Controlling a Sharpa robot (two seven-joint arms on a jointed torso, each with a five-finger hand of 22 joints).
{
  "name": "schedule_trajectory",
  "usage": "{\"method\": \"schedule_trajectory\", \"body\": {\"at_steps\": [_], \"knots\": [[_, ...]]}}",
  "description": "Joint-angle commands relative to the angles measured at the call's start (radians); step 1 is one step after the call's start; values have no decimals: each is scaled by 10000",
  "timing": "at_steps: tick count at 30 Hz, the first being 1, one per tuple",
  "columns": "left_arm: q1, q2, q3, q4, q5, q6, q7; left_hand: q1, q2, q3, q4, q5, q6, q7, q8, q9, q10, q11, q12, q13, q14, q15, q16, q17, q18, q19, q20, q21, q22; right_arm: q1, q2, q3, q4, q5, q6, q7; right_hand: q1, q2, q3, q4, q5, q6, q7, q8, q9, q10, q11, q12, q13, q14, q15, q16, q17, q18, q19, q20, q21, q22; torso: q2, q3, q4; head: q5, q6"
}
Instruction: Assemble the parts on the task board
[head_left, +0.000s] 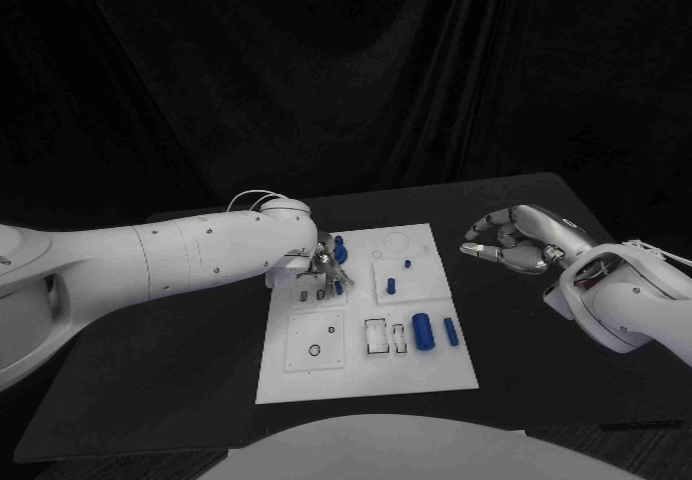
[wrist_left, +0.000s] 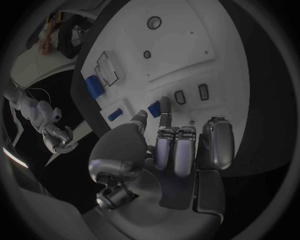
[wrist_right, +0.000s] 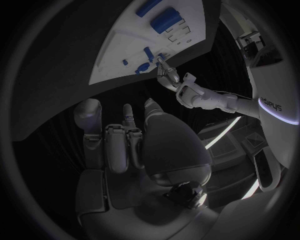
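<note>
The white task board (head_left: 361, 372) lies mid-table. My left hand (head_left: 320, 266) hovers over its upper left part. Its thumb and one straight finger (wrist_left: 164, 107) are open around a small blue part (wrist_left: 153, 108) standing on the board beside two dark slots (wrist_left: 180, 96); the other fingers are curled in. That part shows below the fingertips in the head view (head_left: 338, 287). My right hand (head_left: 508, 240) hangs over the black table right of the board, fingers curled in on nothing. A thick blue cylinder (head_left: 421, 332) and a slim blue pin (head_left: 450, 332) lie at the board's lower right.
Another blue part (head_left: 339, 246) stands near the board's top edge and a tiny one (head_left: 408, 264) sits on a square inset. Two dark rings (head_left: 315, 351) mark the lower left inset. Black table (head_left: 548, 370) surrounds the board.
</note>
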Motion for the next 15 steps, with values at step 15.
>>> {"method": "schedule_trajectory", "body": {"at_steps": [15], "knots": [[-22, -9, 7, 15, -25, 20, 26, 541, 34, 345, -475, 892, -146, -21, -115, 281, 1026, -37, 28, 2616, 1075, -54, 27, 2632, 0, 1, -53, -100, 876, -52, 23, 7, -42, -18, 122, -207, 67, -9, -41, -25, 42, 87, -6, 61, -18, 881, 101, -58, 2421, 627, 91, -24, 1317, -29, 39, 5, -47, 1121, -9, 3, 0, -10, -2]]}}
